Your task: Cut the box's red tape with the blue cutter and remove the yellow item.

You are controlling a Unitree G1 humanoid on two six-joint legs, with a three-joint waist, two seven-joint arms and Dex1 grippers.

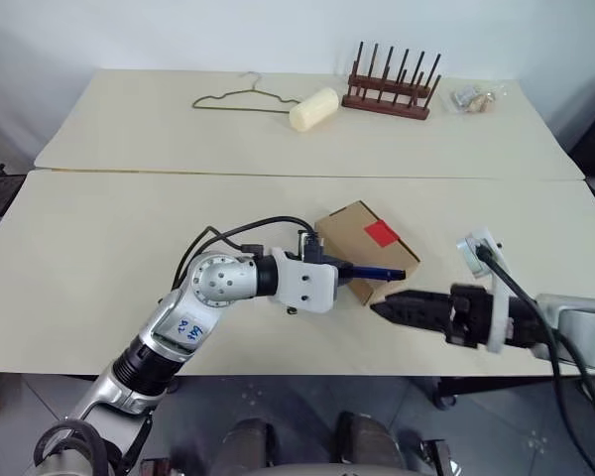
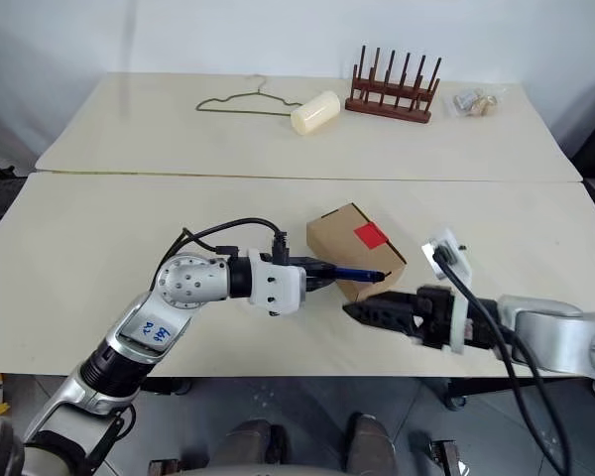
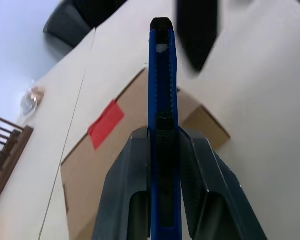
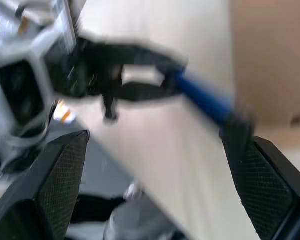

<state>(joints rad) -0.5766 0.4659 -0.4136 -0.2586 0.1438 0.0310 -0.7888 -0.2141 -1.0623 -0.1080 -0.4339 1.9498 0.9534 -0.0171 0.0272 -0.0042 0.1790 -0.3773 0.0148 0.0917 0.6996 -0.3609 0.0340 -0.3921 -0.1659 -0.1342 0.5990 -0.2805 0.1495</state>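
1. Now my left gripper [image 1: 349, 270] clamps the blue cutter [image 1: 382, 273], long axis toward three o'clock.
2. Red tape [image 1: 381, 234] on the box [image 1: 362, 243] lies at twelve o'clock from its tip.
3. My right gripper [image 1: 387, 303] hangs spread, empty, farther off.

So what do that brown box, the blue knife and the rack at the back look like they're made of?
The box looks like plain matte cardboard, brown with creased edges, with a smooth red tape patch. The blue cutter seems to be hard glossy plastic with a ridged slider. The rack looks like dark stained wood with upright pegs, though that is less certain.
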